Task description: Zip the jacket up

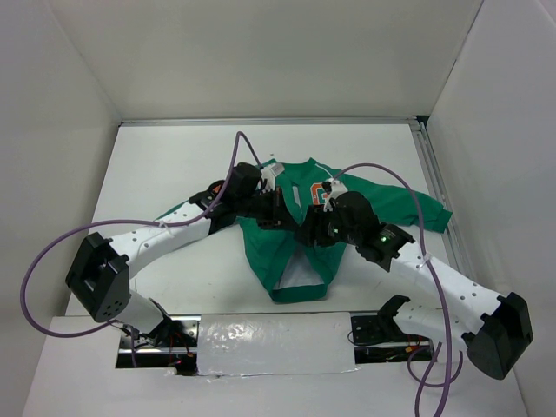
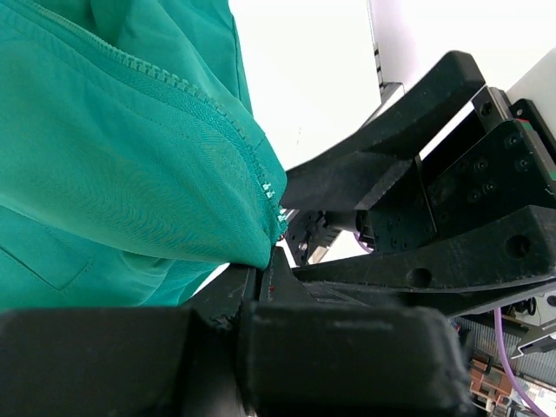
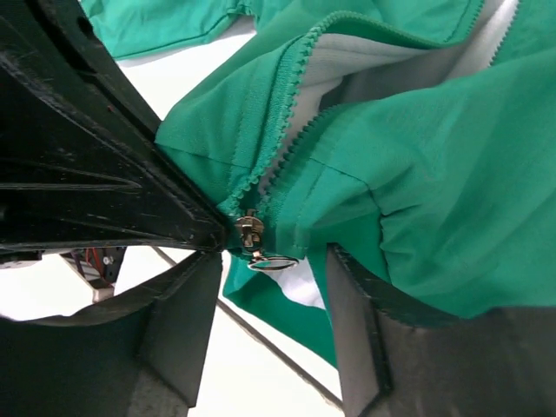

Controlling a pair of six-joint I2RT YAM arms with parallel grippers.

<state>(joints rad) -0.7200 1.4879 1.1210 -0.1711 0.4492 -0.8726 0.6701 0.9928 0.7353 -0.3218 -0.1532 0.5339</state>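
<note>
Pinching the small green fabric jacket [image 3: 417, 174] tight at the hem with left gripper [image 3: 208, 230], straddling the tiny silver zipper pull [image 3: 261, 254] with right gripper [image 3: 269, 291] spread open.

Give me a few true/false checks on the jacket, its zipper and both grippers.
1. The jacket is fully zipped. False: the teeth stand apart beyond the slider, with white lining showing between them.
2. The left gripper is shut on jacket fabric by the teeth. True.
3. The right gripper is clamped on the slider. False: its jaws stand open, with the slider in the gap.
4. The jacket has an orange patch. True.
</note>
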